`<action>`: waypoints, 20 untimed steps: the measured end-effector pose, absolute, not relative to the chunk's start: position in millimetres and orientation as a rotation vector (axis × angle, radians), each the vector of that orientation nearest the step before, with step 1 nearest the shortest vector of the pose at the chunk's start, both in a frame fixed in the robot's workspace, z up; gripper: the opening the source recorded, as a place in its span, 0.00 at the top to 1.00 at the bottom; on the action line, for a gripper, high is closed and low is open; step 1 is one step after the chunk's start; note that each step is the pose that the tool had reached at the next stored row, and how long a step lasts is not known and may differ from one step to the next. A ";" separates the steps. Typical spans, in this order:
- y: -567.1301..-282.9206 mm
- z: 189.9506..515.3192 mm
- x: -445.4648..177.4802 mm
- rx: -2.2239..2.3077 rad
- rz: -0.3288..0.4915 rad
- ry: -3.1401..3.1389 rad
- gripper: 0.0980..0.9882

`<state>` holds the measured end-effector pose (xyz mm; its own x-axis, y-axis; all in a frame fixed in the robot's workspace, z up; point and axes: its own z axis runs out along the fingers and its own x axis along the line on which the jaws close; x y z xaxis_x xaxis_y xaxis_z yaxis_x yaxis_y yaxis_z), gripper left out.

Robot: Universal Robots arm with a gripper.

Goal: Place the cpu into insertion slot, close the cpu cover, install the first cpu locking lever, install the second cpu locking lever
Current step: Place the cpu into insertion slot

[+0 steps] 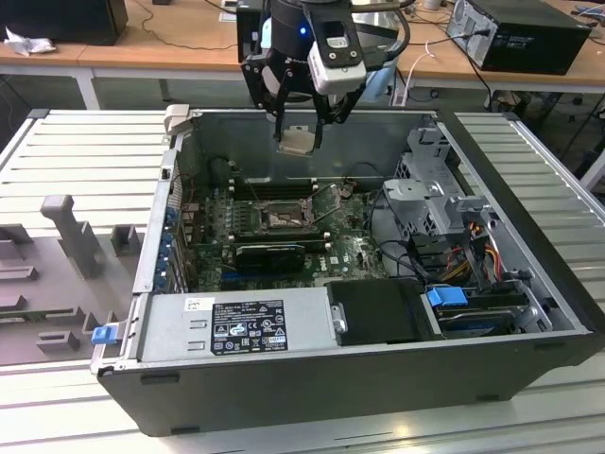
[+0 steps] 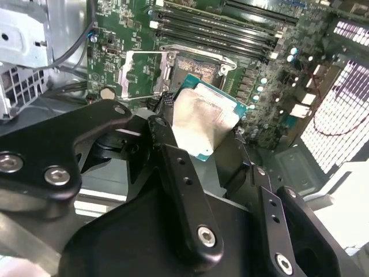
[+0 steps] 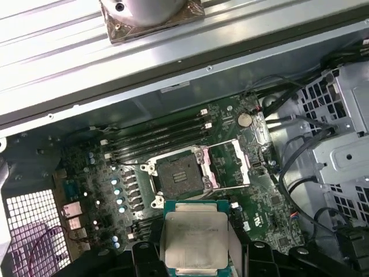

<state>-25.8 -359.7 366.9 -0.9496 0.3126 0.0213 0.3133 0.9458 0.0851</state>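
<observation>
Clamped by two edges in my claw, the cpu hangs well above the bare insertion slot, its cpu cover swung open alongside; I'd keep it level and square to that slot.

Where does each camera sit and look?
Exterior view: off the arm, looking down into the open computer case; shows the arm and jaws holding the cpu.
First wrist view: on the wrist, looking down at the insertion slot; jaw tips show.
Second wrist view: on the wrist, looking past the black jaws at the motherboard.
All share the cpu and insertion slot.
</observation>
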 end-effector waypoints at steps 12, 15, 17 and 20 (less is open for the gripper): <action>-359.7 364.9 -25.8 -0.868 -0.138 -3.020 0.52; -359.7 364.1 -25.8 -1.015 -0.137 -2.978 0.52; -359.7 363.7 -25.8 -1.062 -0.137 -2.963 0.52; -359.7 361.7 -25.8 -1.138 -0.126 -2.926 0.52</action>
